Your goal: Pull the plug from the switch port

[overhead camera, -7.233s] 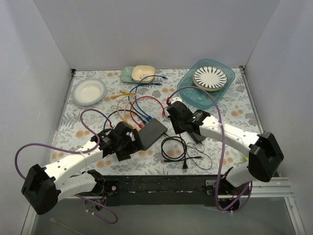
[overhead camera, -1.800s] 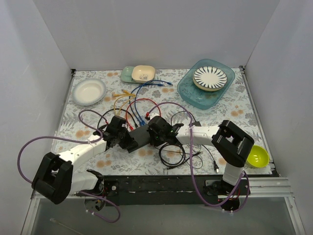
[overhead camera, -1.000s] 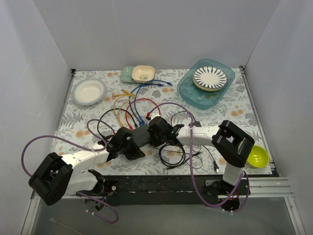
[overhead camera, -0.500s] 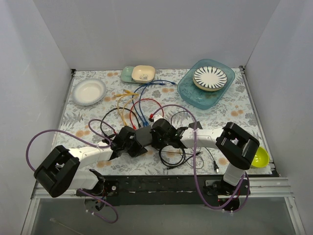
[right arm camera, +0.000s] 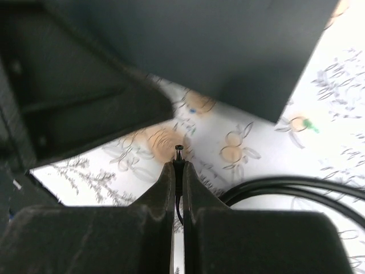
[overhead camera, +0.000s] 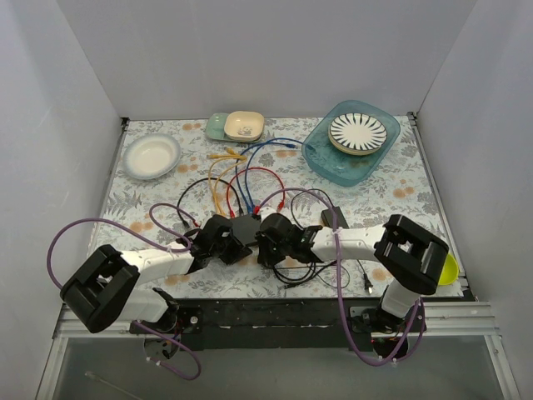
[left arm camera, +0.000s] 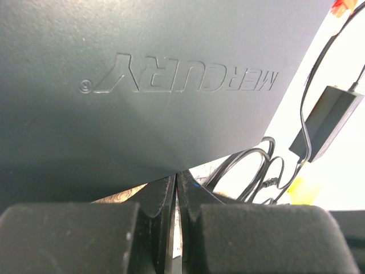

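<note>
— How are the arms sitting?
— Both lie low over the flowered cloth (right arm camera: 245, 148). My left arm (overhead camera: 158, 265) reaches in from the left. My right arm (overhead camera: 358, 242) doubles back from its elbow on the right. The two pincers face each other across the switch (overhead camera: 246, 226).

— And the pincers themselves?
— The left gripper (left arm camera: 175, 188) has its fingers pressed together, tips at the switch's near edge. I can't tell whether they touch it. The right gripper (right arm camera: 178, 171) pinches the plug (right arm camera: 179, 152), whose metal tip pokes out past the fingertips.

— Where's the plug against the switch?
— Just off its edge and apart from it, over the cloth. I can't see the port itself.

— What has changed from two seconds back?
— The right gripper sits nearer my side of the cloth, and its elbow now covers part of the yellow bowl (overhead camera: 450, 268).
</note>
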`<action>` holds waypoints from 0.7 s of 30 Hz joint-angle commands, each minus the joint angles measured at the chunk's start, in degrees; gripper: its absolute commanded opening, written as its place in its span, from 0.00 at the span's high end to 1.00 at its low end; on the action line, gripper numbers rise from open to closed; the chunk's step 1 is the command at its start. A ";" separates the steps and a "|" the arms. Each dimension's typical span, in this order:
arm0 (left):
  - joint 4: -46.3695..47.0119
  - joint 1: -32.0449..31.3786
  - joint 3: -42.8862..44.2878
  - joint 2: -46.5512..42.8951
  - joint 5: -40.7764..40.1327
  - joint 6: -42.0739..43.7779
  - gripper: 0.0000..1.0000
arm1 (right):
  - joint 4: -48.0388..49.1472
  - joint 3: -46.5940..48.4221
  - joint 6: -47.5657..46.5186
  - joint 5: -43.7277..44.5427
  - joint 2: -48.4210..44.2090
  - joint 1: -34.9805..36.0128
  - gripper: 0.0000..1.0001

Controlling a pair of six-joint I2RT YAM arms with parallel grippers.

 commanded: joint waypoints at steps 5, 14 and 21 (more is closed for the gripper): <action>-4.22 0.15 -1.65 -0.67 -6.88 -8.23 1.00 | -10.95 -2.48 0.37 2.90 -3.84 1.73 0.99; -18.45 0.06 2.22 -18.22 -12.42 -1.20 1.00 | -25.21 -1.25 -3.66 15.76 -21.25 -10.65 0.99; -25.67 -0.03 3.80 -25.01 -13.83 0.48 0.95 | -24.85 0.41 -8.68 15.15 -21.54 -25.42 0.99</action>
